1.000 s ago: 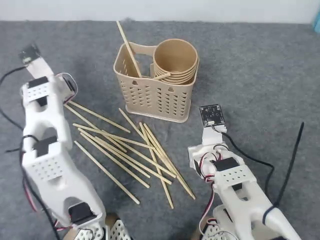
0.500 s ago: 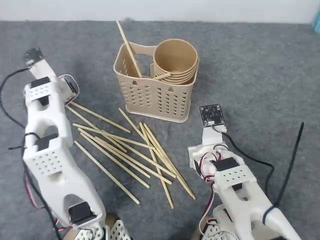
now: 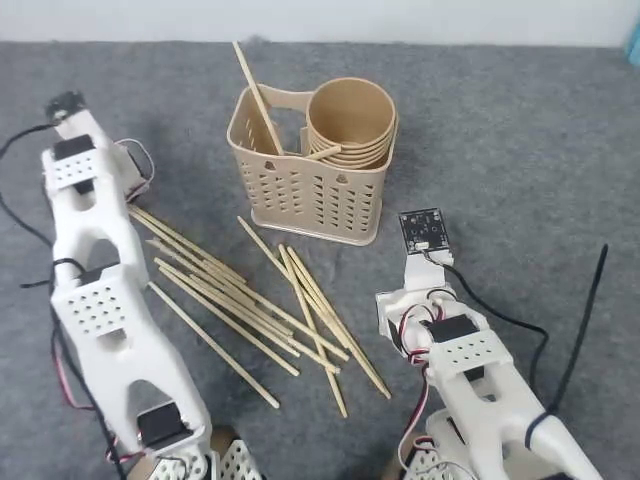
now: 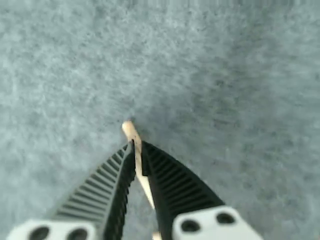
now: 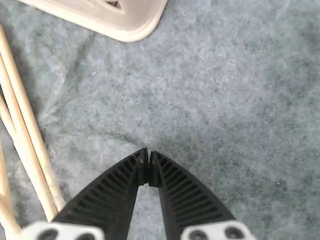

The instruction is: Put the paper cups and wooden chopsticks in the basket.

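Note:
A beige slotted basket (image 3: 312, 200) stands at the back middle of the carpet. It holds a nested stack of paper cups (image 3: 350, 122) and two chopsticks. Several wooden chopsticks (image 3: 255, 300) lie scattered on the carpet in front of it. My left gripper (image 4: 136, 150) is shut on the end of one chopstick (image 4: 130, 131), low over the carpet at the left end of the pile; the left arm (image 3: 85, 215) covers it from above. My right gripper (image 5: 148, 159) is shut and empty, just off the basket's front right corner (image 5: 127, 22).
Grey carpet covers the table. Several loose chopsticks (image 5: 25, 130) lie beside the right gripper. The right arm (image 3: 455, 350) stands front right with its cable trailing off to the right. Open carpet lies right of and behind the basket.
The left arm has shifted only slightly. The chopsticks at the left of the pile have been drawn closer together into a tighter bundle. The right arm has not moved.

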### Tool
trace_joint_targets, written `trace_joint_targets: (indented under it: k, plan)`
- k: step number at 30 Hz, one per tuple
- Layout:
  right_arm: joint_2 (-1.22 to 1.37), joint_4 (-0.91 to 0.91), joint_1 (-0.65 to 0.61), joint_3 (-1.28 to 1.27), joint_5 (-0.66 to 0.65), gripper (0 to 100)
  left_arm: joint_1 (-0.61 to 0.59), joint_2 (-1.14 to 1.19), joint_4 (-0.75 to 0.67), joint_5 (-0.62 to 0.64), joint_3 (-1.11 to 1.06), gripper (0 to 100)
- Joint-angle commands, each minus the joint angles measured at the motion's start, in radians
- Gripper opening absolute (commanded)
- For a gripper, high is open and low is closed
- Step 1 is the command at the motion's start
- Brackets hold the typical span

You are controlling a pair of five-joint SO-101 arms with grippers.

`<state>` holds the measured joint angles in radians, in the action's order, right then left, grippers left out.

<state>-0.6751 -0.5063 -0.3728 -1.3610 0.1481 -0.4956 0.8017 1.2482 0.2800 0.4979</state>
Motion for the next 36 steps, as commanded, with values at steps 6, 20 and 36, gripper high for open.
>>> trace_joint_targets:
  k: [6,20,36]
  plan:
    - [-0.027,0.010,0.010,0.006,0.002,1.9,-0.060,-0.284,0.180,0.006,0.193,1]
    - [-0.027,0.008,0.007,0.003,0.002,1.9,-0.095,-0.245,0.118,0.008,0.048,5]
    - [-0.027,0.008,0.007,0.003,0.002,1.9,-0.011,0.068,0.055,0.037,0.182,13]
